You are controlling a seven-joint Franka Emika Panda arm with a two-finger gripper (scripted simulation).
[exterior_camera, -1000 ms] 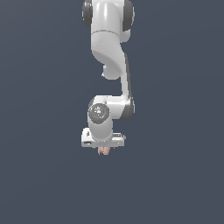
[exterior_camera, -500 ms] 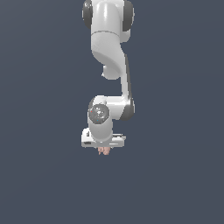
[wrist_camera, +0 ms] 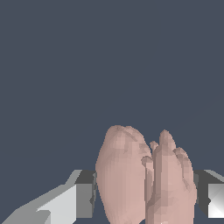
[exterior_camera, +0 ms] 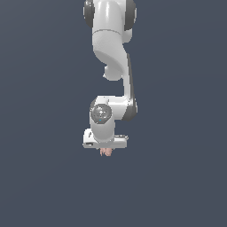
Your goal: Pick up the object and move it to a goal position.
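The object [exterior_camera: 106,152] sits directly under the end effector [exterior_camera: 105,150], poking out just below the white crossbar of the hand, a little below the centre of the exterior frame. There is no offset left to close: the pale pink lump is already between the fingers, not beside them.

In the wrist view the object [wrist_camera: 142,175] fills the lower middle of the frame, with a grey finger pad [wrist_camera: 85,200] against its one flank and the other pad [wrist_camera: 202,197] near the lower right edge against the other. The end effector is narrowed onto the lump, gripping it across its short width. Its long axis appears to run along the fingers, pointing away from the palm, though the bumpy double-lobed shape makes that hard to fix with certainty.

No table edge, goal marker or other thing shows in either frame, only flat dark blue-grey, so I cannot tell which way the goal lies or how high the lump hangs.

With the grip in place, the remaining step is judged to be the carry.
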